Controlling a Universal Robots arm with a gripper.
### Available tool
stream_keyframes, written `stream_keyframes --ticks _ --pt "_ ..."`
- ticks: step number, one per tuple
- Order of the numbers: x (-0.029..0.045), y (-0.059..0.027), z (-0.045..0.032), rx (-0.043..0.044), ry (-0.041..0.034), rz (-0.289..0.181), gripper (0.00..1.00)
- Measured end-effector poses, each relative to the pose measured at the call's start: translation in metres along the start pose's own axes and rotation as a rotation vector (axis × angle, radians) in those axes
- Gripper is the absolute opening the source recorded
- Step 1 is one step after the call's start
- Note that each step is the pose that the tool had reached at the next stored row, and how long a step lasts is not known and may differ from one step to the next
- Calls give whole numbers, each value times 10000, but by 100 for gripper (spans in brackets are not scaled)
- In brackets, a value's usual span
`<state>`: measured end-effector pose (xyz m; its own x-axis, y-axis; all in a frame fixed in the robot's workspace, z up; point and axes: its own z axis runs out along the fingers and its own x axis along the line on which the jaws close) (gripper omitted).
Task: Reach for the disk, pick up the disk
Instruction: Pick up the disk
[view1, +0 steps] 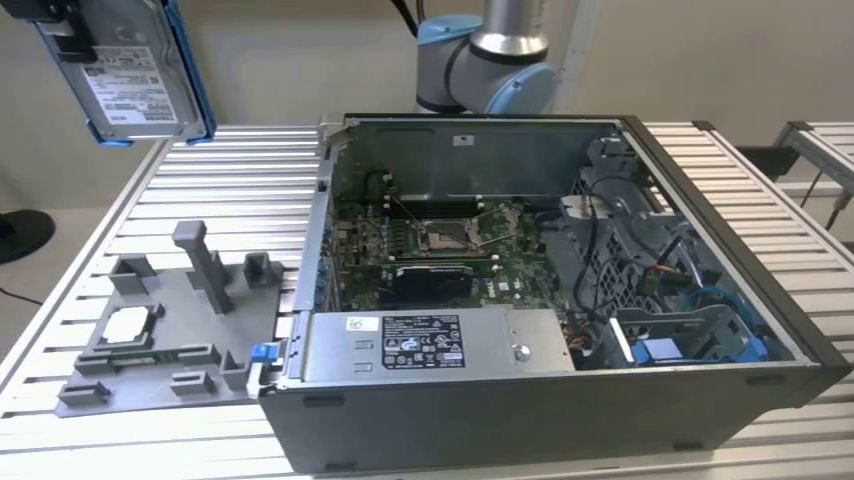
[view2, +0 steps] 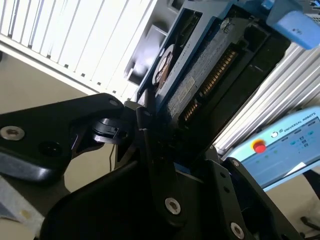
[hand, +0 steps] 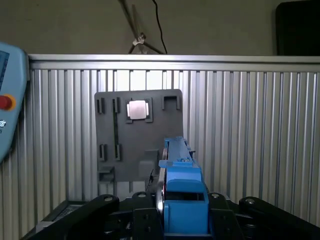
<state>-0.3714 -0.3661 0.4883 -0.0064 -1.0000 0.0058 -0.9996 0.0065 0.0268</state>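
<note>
The disk, a silver-grey drive with a white label and a blue bracket round its edges, hangs high in the air at the exterior view's far upper left, above the table's back corner. My gripper is shut on its upper end. The second wrist view looks along the disk edge-on, gold connector pins showing, with the black fingers clamped on either side of it. In the first wrist view the disk's blue bracket edge stands between the fingers, over the grey fixture plate far below.
An open computer case takes up the middle and right of the slatted aluminium table; a bigger silver labelled box sits in its front. The grey fixture plate with upright posts lies left of the case. A teach pendant is near.
</note>
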Motion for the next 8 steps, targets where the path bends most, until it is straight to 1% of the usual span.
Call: stream_keyframes --ticks 8 --pt "2 -176 -5 -27 0 0 0"
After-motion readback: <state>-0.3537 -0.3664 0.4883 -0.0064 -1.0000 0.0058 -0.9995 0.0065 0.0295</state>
